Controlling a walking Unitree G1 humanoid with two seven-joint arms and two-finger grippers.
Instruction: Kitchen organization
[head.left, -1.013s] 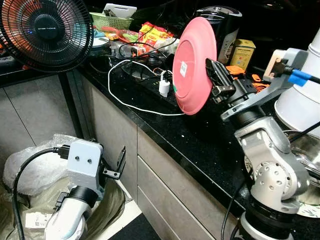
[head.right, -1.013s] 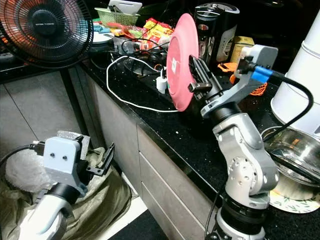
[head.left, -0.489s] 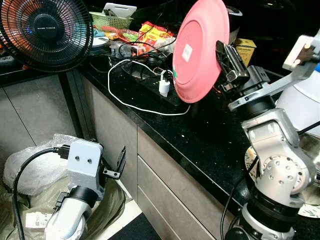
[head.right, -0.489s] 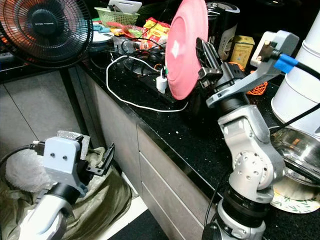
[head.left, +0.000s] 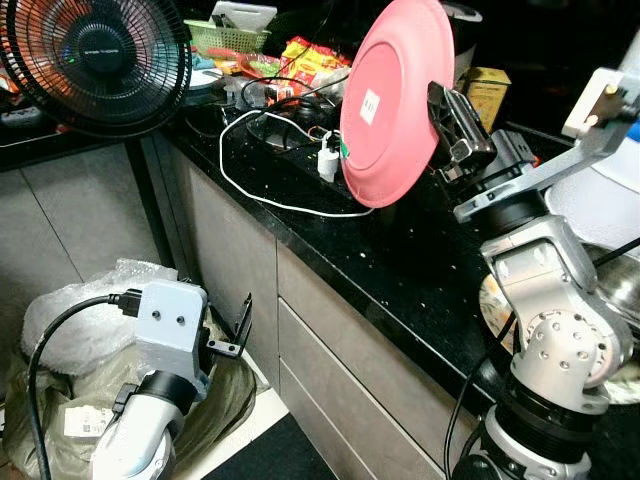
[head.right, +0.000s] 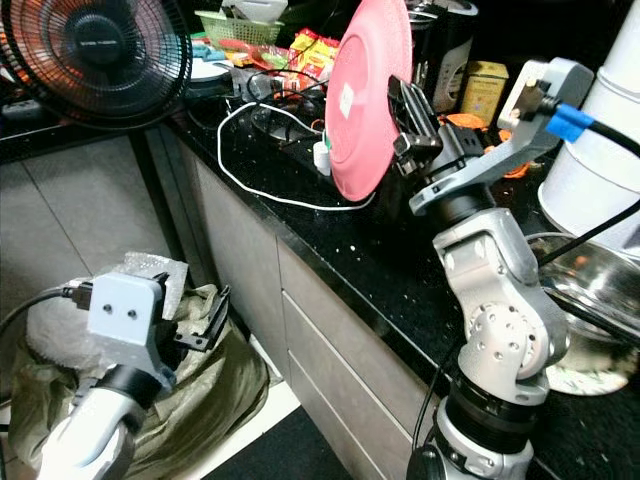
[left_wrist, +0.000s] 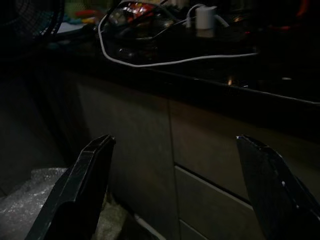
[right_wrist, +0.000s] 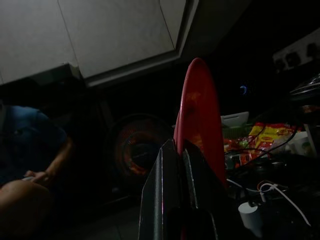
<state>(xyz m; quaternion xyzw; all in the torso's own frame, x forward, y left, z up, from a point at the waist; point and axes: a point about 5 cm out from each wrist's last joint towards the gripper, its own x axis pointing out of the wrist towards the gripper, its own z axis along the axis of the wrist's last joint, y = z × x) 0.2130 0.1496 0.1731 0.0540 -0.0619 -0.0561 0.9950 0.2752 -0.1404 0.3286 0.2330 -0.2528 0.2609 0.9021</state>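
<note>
Currently the right gripper (head.left: 447, 118) is clamped on the rim of a pink plate (head.left: 392, 100), fingers pinching the edge from both faces. Plate is held on edge, nearly upright, slightly tilted, above the black countertop (head.left: 400, 270) and not touching it. White sticker (head.left: 368, 103) on the plate face turned away from the gripper. In the right wrist view the plate (right_wrist: 200, 117) shows edge-on, rising straight out from between the closed fingers (right_wrist: 162, 190).

Beyond the plate, away from the gripper: white cable (head.left: 270, 195) looped on the counter, white plug adapter (head.left: 327, 163), snack packets (head.left: 310, 55), green basket (head.left: 222, 38). Black fan (head.left: 95, 50) further out past the counter end. Steel bowl (head.right: 590, 285) sits close beside the right arm's base side.

Left gripper (head.left: 238, 330) hangs low in front of the grey cabinet drawers (head.left: 340, 370), above a bagged bin (head.left: 60, 400). Its fingers (left_wrist: 85, 190) are spread wide apart, holding nothing.

A person's arm (right_wrist: 40, 165) is visible in the dark background of the right wrist view.
</note>
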